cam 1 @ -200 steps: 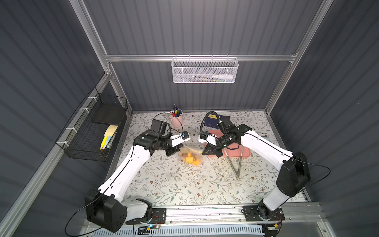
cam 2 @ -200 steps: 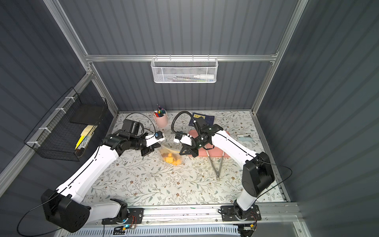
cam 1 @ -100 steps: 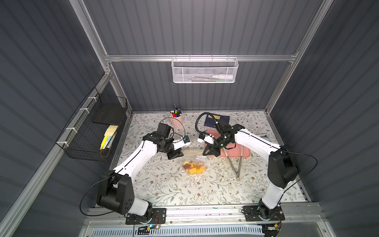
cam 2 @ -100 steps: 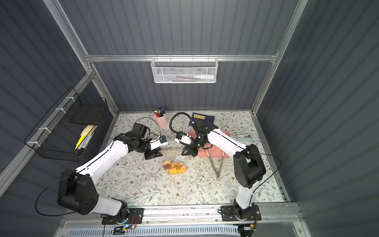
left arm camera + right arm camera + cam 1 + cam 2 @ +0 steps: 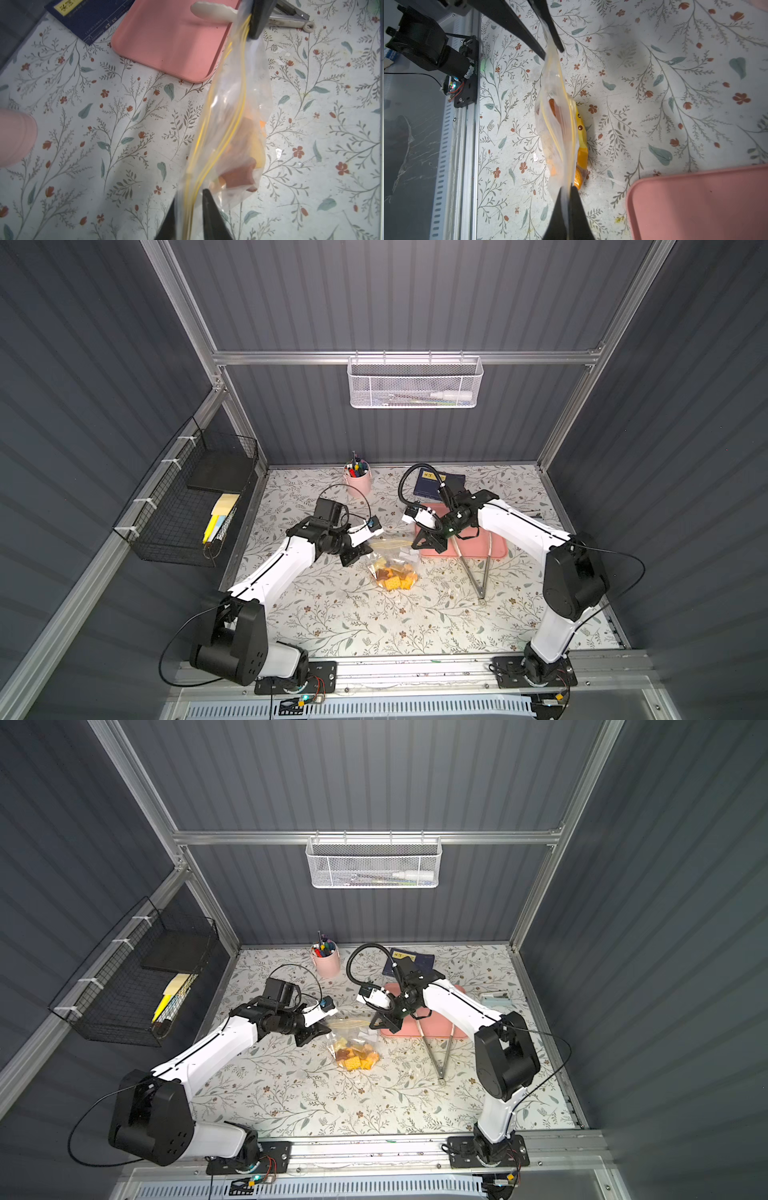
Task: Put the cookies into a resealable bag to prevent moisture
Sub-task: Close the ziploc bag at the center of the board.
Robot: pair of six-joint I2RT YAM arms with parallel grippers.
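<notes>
Robot lab cell: ribbed grey walls (image 5: 395, 302), aluminium frame (image 5: 407, 357), 2 arms (image 5: 282, 568) on a rail (image 5: 415, 672).

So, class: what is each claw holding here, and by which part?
Both hold the resealable bag by its yellow-lined zip edge: the left claw pinches one end, the right claw the opposite end. The cookies sit inside it.

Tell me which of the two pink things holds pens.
The pink cup by the back wall: it stands upright with pens in it. The pink tray lies flat, with tongs across its edge.
</notes>
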